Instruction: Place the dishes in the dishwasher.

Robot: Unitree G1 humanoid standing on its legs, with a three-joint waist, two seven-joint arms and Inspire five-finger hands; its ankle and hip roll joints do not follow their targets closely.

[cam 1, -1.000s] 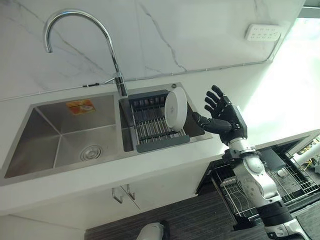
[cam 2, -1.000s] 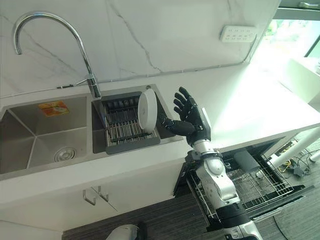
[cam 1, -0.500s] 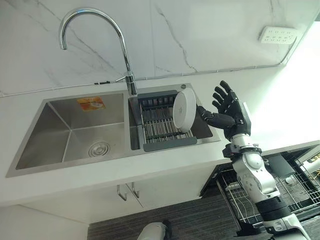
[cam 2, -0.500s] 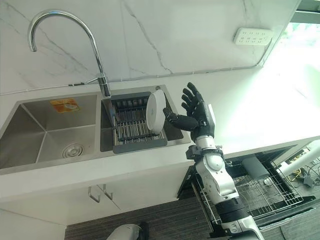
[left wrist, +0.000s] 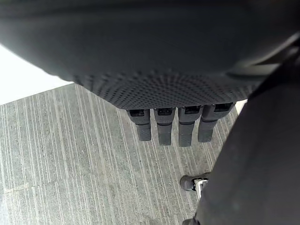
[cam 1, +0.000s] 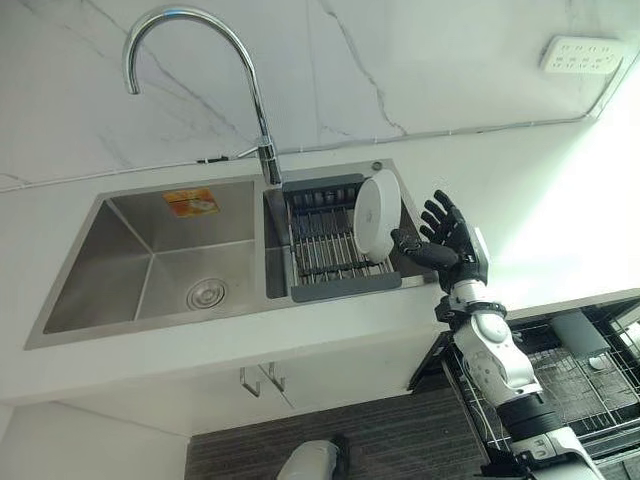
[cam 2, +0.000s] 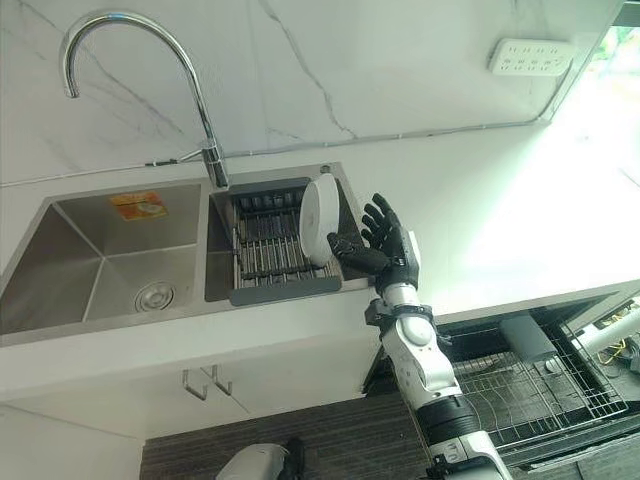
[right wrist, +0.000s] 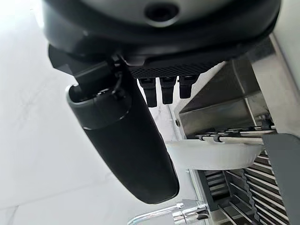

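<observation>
At the far left of the left eye view sits the large basin of a steel double sink, with a round drain on its floor and an orange sticker on its back wall. A tall curved chrome faucet rises from the counter at the upper middle, its spout arching over toward the upper left. Just right of the faucet, the smaller basin holds a dark grey drying rack with metal bars. A white plate stands on edge at the rack's right end, leaning slightly.

Just right of the plate, near the frame's centre, the right hand is raised with fingers spread and straight; the thumb reaches toward the plate's lower edge and holds nothing. In the right wrist view the thumb extends beside the plate, and whether it touches the rim cannot be told.

A white countertop runs to the right, with a white power socket strip on the marble wall at the upper right. At the lower right, an open dishwasher rack of wire is pulled out under the counter.

In the left wrist view the left hand hangs over a dark striped floor, fingers straight and empty.
</observation>
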